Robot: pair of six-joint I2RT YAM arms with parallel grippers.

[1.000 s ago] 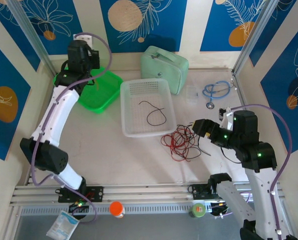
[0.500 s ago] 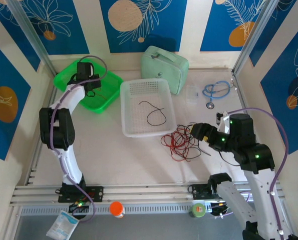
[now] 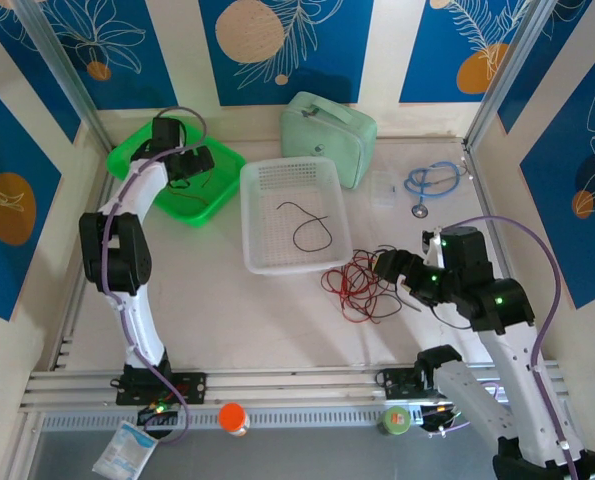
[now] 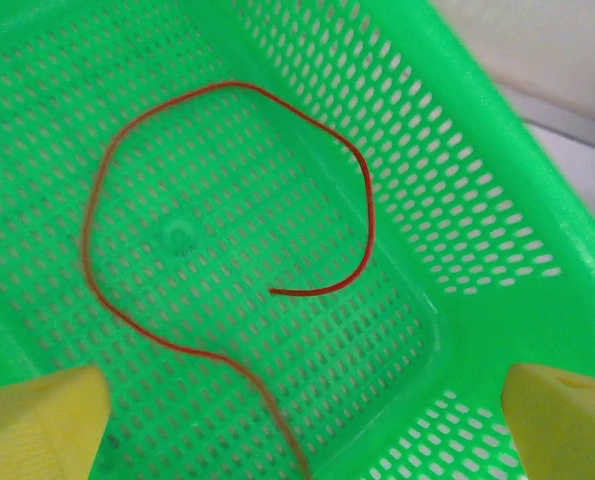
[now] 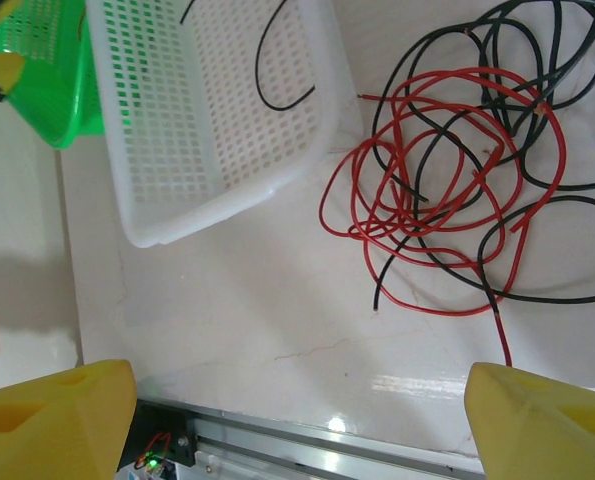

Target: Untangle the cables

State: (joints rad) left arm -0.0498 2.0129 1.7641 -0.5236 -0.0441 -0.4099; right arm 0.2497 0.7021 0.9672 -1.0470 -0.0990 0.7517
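A tangle of red and black cables (image 3: 362, 285) lies on the table right of the white basket (image 3: 247, 225); the right wrist view has it at the upper right (image 5: 447, 170). One black wire (image 3: 312, 225) lies loose in the white basket. A single red wire (image 4: 232, 85) curls on the floor of the green basket (image 4: 497, 200). My left gripper (image 3: 192, 165) hangs over that basket, open (image 4: 302, 425), with the wire's tail running down between its fingers. At the tangle's right edge my right gripper (image 3: 387, 268) is open over bare table (image 5: 297, 420).
A mint-green case (image 3: 329, 122) stands behind the white basket. A light-blue coiled stethoscope (image 3: 432, 180) lies at the back right. An orange-capped bottle (image 3: 234, 417) and a green-lidded jar (image 3: 397, 418) sit on the near rail.
The left arm has folded back and its gripper came down over the green basket and opened, leaving the red wire there. The right gripper crept left toward the tangle.
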